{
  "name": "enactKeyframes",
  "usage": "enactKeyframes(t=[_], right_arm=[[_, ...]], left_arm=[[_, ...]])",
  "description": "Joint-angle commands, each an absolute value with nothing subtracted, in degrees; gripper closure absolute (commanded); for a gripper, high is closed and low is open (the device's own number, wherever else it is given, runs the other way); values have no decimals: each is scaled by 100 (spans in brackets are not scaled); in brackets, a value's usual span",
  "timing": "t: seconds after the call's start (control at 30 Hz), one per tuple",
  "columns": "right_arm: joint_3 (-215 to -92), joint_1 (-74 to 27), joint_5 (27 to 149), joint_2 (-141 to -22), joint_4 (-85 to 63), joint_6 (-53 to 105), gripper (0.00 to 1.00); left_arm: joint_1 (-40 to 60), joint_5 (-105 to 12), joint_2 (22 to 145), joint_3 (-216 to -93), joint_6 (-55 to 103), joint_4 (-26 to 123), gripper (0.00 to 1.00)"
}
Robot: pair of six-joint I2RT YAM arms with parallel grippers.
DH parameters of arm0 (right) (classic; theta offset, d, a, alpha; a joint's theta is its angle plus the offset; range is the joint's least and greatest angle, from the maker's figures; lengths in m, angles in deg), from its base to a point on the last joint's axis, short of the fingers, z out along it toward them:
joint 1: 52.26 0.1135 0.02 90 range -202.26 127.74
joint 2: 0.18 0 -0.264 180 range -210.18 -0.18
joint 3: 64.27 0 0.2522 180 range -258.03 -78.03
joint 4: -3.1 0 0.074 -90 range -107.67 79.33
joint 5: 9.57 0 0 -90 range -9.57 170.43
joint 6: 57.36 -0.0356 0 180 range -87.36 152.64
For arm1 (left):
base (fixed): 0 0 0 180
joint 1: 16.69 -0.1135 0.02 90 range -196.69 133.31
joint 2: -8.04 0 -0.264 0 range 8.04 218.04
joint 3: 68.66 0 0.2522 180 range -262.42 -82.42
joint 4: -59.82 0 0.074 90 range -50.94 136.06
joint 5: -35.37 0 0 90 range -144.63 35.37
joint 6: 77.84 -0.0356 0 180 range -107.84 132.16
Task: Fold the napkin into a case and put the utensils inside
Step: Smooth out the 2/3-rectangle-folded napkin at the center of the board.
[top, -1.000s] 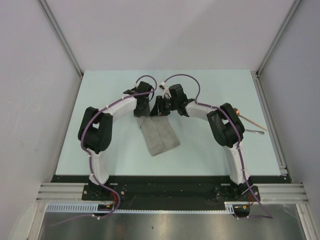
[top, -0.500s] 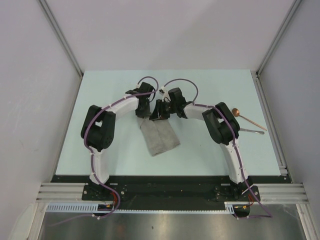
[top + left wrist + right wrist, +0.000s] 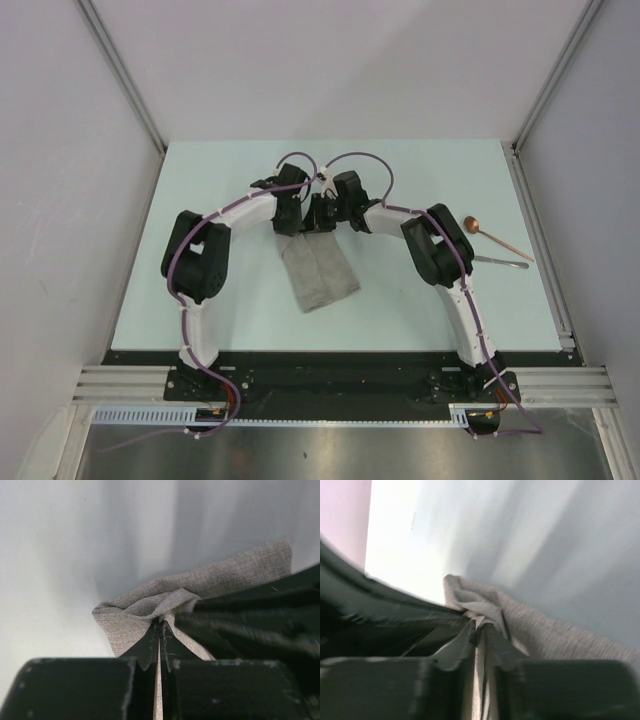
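One napkin (image 3: 318, 275) lies on the tabletop (image 3: 200, 170), folded to a narrow strip that runs from the middle toward the near edge, slanting a little right. Two utensils lie near the right edge, well apart from the napkin: one copper spoon (image 3: 500, 240), bowl toward the far side, and one silvery piece (image 3: 505, 263) just nearer than it. The silvery piece's inner end is cut off by the right arm (image 3: 440, 250), and what kind of cutlery it is cannot be made out.

Two arms reach in, and the left arm (image 3: 200, 262) meets the right over the napkin's far end. From above, both sets of fingers are hidden beneath the wrists.

The left gripper (image 3: 159, 632) is pressed together, pinching a puckered fold of the napkin at its far left corner; cloth bunches up either side of the fingers. The right gripper (image 3: 479, 629) stands nearly closed with a ridge of the same cloth caught in the slit between its fingers. That view is blurred, and the other arm's dark body fills its left side. Neither wrist view shows the utensils.
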State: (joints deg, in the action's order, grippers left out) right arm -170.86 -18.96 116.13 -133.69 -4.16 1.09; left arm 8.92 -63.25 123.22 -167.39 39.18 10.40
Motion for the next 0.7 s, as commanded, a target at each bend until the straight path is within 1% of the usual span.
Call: enactKeyframes(t=[0.0,0.13,0.27,0.37,0.47,0.5,0.53,0.67], right_arm=[[-17496,-1930,11488,-13658,-284,56,95],[-17620,-1930,11585,-13817,-179,3,100],[-17655,-1947,11559,-13808,-196,3,100],[-17708,-1983,11620,-13756,-293,-6,98],[-17717,-2000,11611,-13607,-565,82,89],[-17717,-2000,11585,-13562,-670,117,81],[-17717,-2018,11542,-13510,-889,161,76],[-17559,-2088,11506,-13063,-1452,284,67]], left_arm=[[933,-6096,11817,-16689,4159,1309,100],[933,-5991,11693,-16522,4257,1547,100],[906,-5859,12027,-16714,4353,1442,100],[889,-5893,12247,-16785,4415,1415,100],[828,-5894,12344,-16785,4511,1398,100],[810,-5894,12335,-16750,4573,1467,100],[784,-5894,12327,-16663,4608,1520,100],[634,-5832,12213,-16460,4766,1802,100]])
